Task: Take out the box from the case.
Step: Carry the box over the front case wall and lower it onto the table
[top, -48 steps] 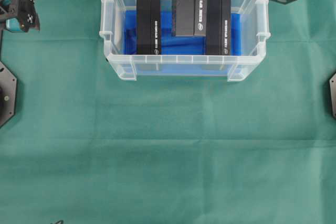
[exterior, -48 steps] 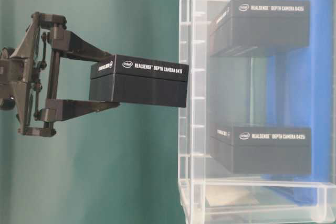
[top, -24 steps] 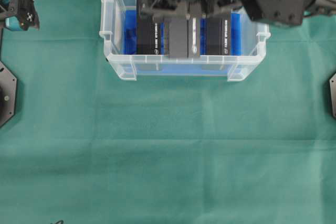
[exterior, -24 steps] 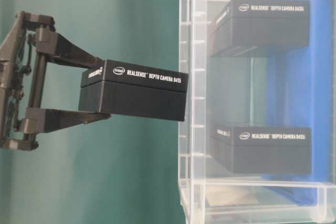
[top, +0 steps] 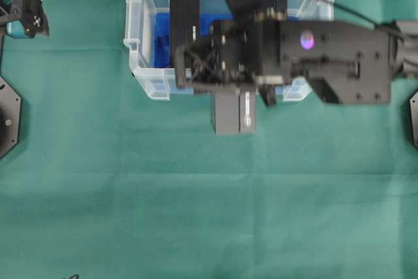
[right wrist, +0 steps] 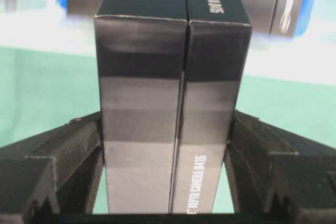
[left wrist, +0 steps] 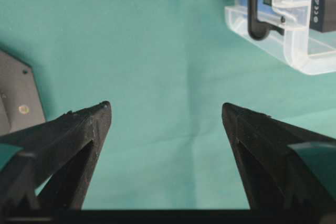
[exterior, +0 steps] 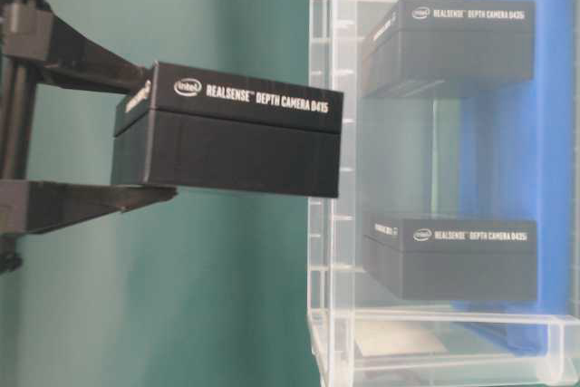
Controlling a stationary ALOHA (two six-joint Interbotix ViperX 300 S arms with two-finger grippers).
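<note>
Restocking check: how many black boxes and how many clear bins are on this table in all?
Black boxes: 3, one held box in the right gripper outside the case, two boxes inside it.
Clear bins: 1
Total: 4

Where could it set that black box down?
The green cloth in front of the case is bare from the left gripper across to the right edge. The case has free room: two boxes remain. The right gripper grips the box.
</note>
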